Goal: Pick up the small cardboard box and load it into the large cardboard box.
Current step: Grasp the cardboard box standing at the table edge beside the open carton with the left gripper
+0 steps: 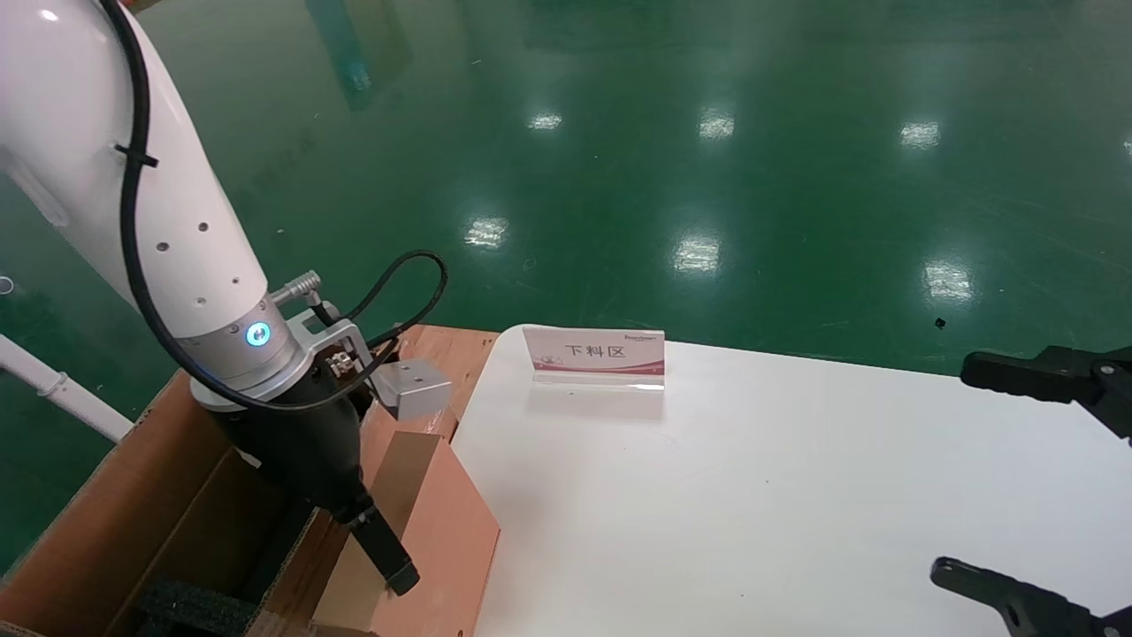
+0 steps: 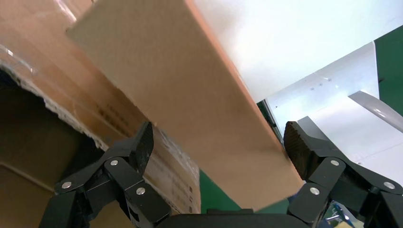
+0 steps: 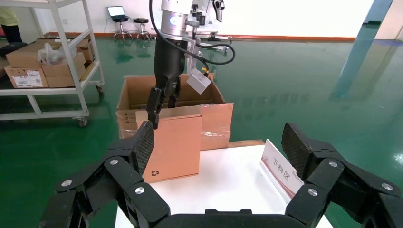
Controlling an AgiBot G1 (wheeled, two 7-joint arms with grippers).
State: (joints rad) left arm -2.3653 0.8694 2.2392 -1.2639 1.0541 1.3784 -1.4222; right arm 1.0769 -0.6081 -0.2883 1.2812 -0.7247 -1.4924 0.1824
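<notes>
Between the spread fingers of the left gripper (image 2: 216, 142) the small cardboard box (image 2: 190, 99) is seen edge-on, and no pad is shown pressing on it, so the jaws are judged wide and not gripping. From the right wrist view the slim box (image 3: 173, 140) is seen standing upright against the near wall of the large cardboard box (image 3: 142, 92), with a recycling mark near its lower corner, just under the left gripper (image 3: 159, 102). Loading is judged to be in hand but not finished, since the slim box is not shown inside the carton. A close on its top edge is called for next, then a lift over the taped flap. The right gripper (image 3: 216, 147) is held wide and idle above the white table (image 1: 796, 495), well apart from the sign stand (image 1: 594, 354)
</notes>
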